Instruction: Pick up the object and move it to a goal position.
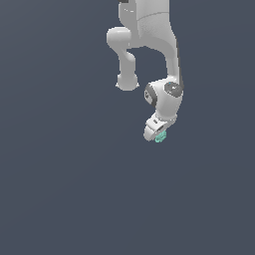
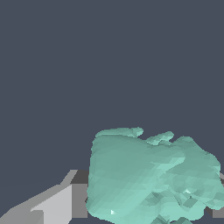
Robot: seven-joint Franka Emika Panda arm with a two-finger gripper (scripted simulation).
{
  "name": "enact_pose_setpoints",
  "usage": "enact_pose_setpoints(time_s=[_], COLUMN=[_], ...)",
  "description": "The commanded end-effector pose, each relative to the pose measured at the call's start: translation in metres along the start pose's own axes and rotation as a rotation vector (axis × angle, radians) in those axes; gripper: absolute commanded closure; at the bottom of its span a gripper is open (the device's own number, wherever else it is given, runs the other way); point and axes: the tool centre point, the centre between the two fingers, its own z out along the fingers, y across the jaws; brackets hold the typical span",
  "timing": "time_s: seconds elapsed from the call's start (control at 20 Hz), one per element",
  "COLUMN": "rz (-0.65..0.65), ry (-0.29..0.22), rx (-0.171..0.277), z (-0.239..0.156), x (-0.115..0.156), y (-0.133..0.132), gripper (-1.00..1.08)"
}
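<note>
Though lumpy, teal object (image 2: 153,175) w/ gripper (image 1: 158,135)

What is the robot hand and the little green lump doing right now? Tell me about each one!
end effector: pointing down at the end of the arm, with the lump at its fingertips; one finger shows beside the lump, but whether it is squeezing cannot be told.
teal-green chunk: at the end effector's tip, between the fingers, filling much of the wrist view; whether it is lifted or resting cannot be told.
</note>
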Motion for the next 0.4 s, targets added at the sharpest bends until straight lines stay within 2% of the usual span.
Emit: enact_pose_setpoints(time_s=[0.0,0.35], rz=[0.001,0.001], ry=[0.000,0.000], rx=[0.000,0.000], z=[0.000,0.000], x=[-0.005,-0.009], y=[-0.011,-0.025], gripper=[1.08,1.08])
